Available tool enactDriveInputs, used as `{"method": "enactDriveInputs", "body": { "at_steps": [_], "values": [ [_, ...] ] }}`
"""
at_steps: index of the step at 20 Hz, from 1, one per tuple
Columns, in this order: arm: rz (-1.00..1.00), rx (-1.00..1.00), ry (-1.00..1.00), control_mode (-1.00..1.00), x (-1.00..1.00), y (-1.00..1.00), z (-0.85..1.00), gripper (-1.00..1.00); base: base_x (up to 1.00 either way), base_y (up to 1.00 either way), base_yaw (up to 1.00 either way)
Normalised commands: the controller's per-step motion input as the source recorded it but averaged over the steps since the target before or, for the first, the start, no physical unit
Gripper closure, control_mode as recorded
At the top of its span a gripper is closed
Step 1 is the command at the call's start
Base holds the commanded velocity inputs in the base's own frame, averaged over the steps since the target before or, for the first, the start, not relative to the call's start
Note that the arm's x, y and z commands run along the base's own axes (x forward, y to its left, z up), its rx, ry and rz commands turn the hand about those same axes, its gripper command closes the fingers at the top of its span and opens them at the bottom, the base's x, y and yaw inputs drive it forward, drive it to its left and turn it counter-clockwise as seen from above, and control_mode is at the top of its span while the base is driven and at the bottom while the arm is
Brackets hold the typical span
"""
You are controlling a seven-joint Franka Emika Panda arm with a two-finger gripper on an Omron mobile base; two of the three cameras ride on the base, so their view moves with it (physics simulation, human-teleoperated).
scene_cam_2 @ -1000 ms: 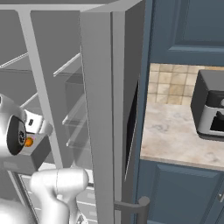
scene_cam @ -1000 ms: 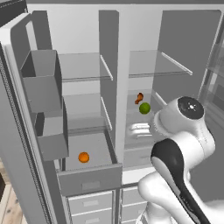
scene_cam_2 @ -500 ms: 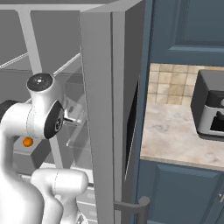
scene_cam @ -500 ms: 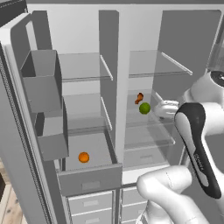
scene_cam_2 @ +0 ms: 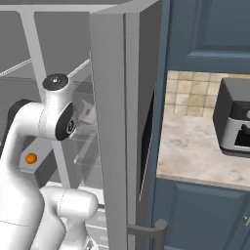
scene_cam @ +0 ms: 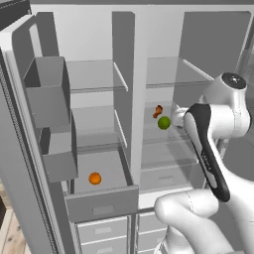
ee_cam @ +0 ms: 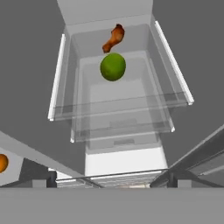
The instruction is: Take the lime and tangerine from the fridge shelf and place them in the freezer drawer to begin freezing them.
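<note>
The lime is a green ball on the glass fridge shelf in the right compartment. The tangerine lies inside the pulled-out dark-grey freezer drawer at the lower left. My gripper hangs in front of and above the shelf, looking down at the lime. It is open, with its fingertips far apart and nothing between them. In the left base view my hand sits just right of the lime, mostly hidden behind the forearm.
An orange-red lumpy item lies just behind the lime. Grey door bins hang on the open left door. A centre divider splits the fridge. A counter with an appliance is to the right.
The arm has shifted up and to the right, bringing the hand from just below and left of the lime to beside it. The tangerine stays in the drawer. The gripper remains open.
</note>
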Motion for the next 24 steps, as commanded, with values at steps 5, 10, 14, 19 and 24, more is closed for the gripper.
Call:
{"method": "enactDriveInputs", "body": {
  "at_steps": [5, 10, 14, 19, 24],
  "values": [
    [0.0, -0.09, 0.0, -1.0, 0.67, 0.01, -0.47, -1.0, 0.0, 0.0, 0.0],
    [0.0, -0.09, 0.0, -1.0, 0.72, 0.0, -0.6, -1.0, 0.0, 0.0, 0.0],
    [0.0, -0.02, 0.0, -1.0, 0.83, 0.0, -0.32, -1.0, 0.0, 0.0, 0.0],
    [0.0, 0.0, 0.0, -1.0, 0.6, 0.0, -0.09, -1.0, 0.0, 0.0, 0.0],
    [0.0, 0.0, 0.0, -1.0, 0.48, 0.0, -0.2, -1.0, 0.0, 0.0, 0.0]
  ]
}}
